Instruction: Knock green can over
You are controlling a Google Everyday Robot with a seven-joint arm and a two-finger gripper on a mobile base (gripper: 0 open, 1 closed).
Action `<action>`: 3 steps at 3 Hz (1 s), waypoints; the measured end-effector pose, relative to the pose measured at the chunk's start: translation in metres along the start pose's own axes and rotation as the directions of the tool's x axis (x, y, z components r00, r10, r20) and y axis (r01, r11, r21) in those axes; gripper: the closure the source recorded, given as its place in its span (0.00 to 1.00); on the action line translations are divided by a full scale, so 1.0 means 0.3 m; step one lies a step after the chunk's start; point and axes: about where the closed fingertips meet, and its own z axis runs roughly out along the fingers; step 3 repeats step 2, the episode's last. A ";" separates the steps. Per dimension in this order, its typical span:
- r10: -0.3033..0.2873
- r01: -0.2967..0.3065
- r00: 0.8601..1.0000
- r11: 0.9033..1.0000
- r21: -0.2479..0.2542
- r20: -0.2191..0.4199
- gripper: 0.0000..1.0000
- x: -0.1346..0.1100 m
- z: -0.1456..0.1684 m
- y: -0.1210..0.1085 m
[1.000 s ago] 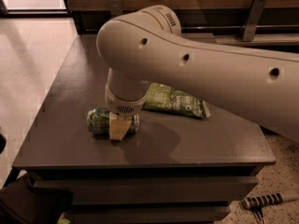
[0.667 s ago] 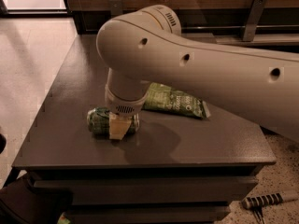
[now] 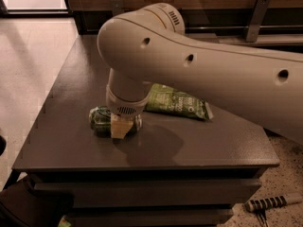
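The gripper has risen slightly since the earlier frame: it hangs low over the green can point(image 3: 100, 120), left of centre on the dark table point(image 3: 213, 141). The can lies on its side, so the task looks done. Whether the gripper is spread or clamped, I cannot tell.

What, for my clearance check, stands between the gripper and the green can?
Nothing visible does. The gripper is down right at the green can, which lies on its side on the table; the snack bag lies behind them, out of the way.
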 end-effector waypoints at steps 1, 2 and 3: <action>-0.001 0.001 1.000 1.000 0.002 0.000 0.00 -0.001 -0.003 0.001; -0.001 0.001 1.000 1.000 0.002 0.000 0.00 -0.001 -0.003 0.001; -0.001 0.001 1.000 1.000 0.002 0.000 0.00 -0.001 -0.003 0.001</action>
